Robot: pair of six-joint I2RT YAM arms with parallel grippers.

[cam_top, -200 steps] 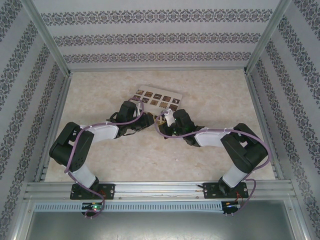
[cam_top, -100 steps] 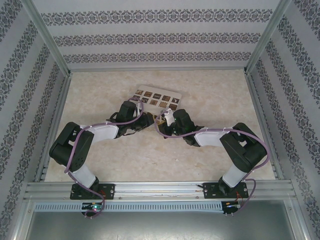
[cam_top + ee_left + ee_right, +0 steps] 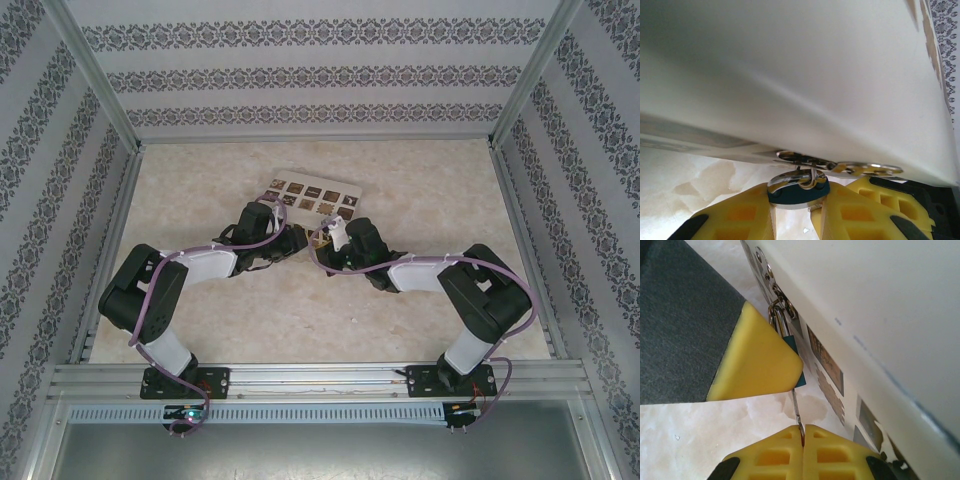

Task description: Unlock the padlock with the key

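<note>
Right wrist: key (image 3: pixel 796 410) endwise toward padlock (image 3: pixel 791 344)

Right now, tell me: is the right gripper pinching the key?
Yes, the right gripper is shut on the key, whose tip reaches the padlock.

The left arm (image 3: pixel 205 264) and the right arm (image 3: pixel 425 271) share one build: bulky matte-black joint housings joined by smooth white shell segments, each rising from a flat black base plate (image 3: pixel 185 381). A thin purple cable (image 3: pixel 215 248) runs in loose loops along each arm from base to wrist. The left gripper (image 3: pixel 797 194) and the right gripper (image 3: pixel 803 432) have bright yellow plastic fingers (image 3: pixel 770 457) with blunt, wedge-shaped tips. The faces of these fingers are moulded with rows of square recessed pockets, and rounded black inserts sit at their outer corners.
</note>
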